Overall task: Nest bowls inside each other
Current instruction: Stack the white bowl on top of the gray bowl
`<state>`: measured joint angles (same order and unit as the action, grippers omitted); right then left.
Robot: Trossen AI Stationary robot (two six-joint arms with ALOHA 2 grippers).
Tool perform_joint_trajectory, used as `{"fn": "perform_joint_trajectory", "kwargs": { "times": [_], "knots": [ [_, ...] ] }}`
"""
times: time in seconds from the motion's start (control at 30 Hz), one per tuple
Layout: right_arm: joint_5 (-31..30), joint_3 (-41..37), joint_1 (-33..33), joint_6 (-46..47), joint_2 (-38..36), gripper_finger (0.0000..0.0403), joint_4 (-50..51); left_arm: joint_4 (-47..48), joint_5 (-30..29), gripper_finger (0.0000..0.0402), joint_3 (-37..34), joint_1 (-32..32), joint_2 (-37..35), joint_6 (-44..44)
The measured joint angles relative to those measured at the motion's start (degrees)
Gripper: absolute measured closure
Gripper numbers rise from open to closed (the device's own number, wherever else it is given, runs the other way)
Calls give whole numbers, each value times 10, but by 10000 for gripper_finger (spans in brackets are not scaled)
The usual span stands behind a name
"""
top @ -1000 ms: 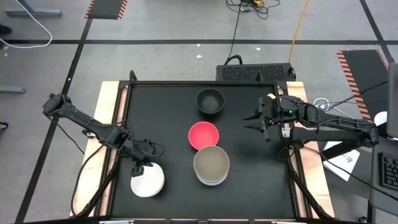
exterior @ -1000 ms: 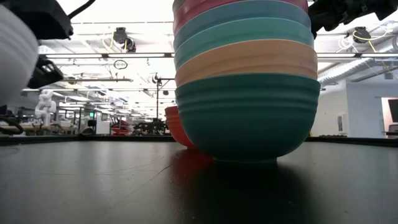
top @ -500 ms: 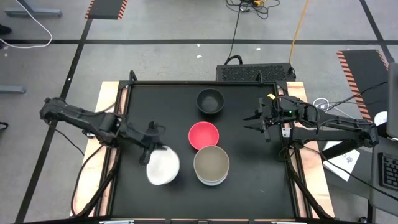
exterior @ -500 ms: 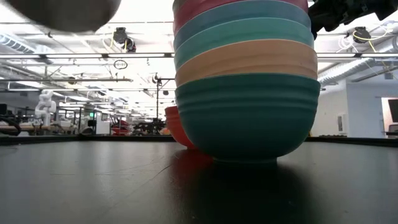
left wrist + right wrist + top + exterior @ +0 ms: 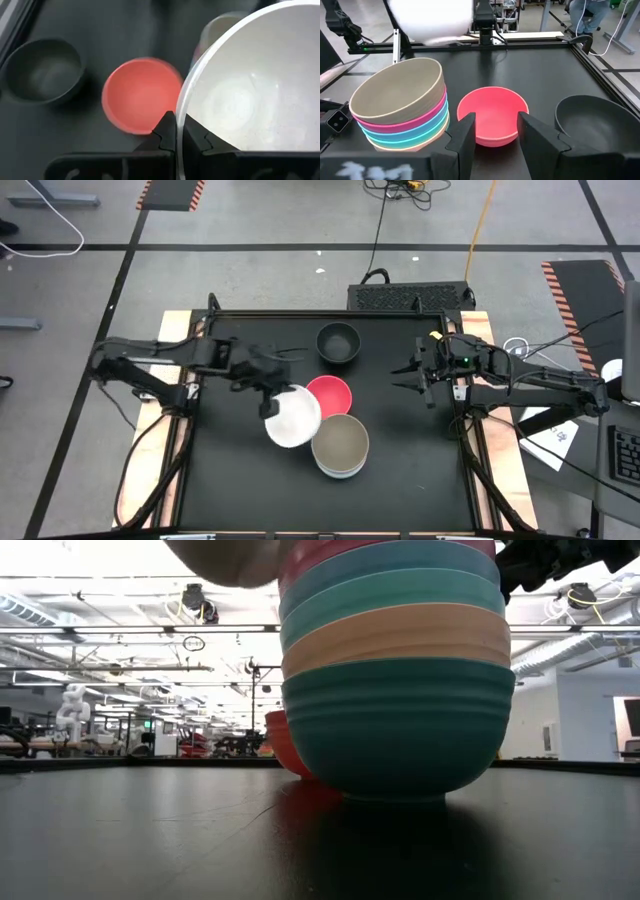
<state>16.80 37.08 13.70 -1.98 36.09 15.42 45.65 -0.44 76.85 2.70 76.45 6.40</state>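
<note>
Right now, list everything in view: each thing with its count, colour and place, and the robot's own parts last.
white bowl: one, white, held off the table, left of the stack.
red bowl: one, red, mid-table, alone.
black bowl: one, black, far side of the table, alone.
stack of bowls: one nested stack, taupe on top, then magenta, blue, cyan, peach, green lowest; near side of the table.
table: one, black top.
person: one, only partly seen beyond the table.
left gripper: shut on the white bowl's rim.
right gripper: open, empty, at the table's right side.
</note>
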Motion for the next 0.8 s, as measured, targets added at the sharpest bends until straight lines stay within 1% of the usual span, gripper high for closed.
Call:
{"fn": "perform_joint_trajectory", "kwargs": {
  "times": [0.1,0.2,0.33,0.47,0.6,0.8],
  "knots": [
    [0,0,0,4,1,266,3,100,-29,398,99,-4,59,-15],
    [0,0,0,5,3,266,10,160,-30,398,192,-4,104,-30],
    [0,0,0,5,5,266,18,219,-23,398,297,-4,148,-37],
    [0,0,-1,5,5,266,28,287,9,398,379,-8,183,-42],
    [0,0,-1,11,5,266,30,322,19,398,415,-8,212,-31],
    [0,0,-1,13,5,266,29,309,42,398,418,-8,247,-29]
  ]
}}
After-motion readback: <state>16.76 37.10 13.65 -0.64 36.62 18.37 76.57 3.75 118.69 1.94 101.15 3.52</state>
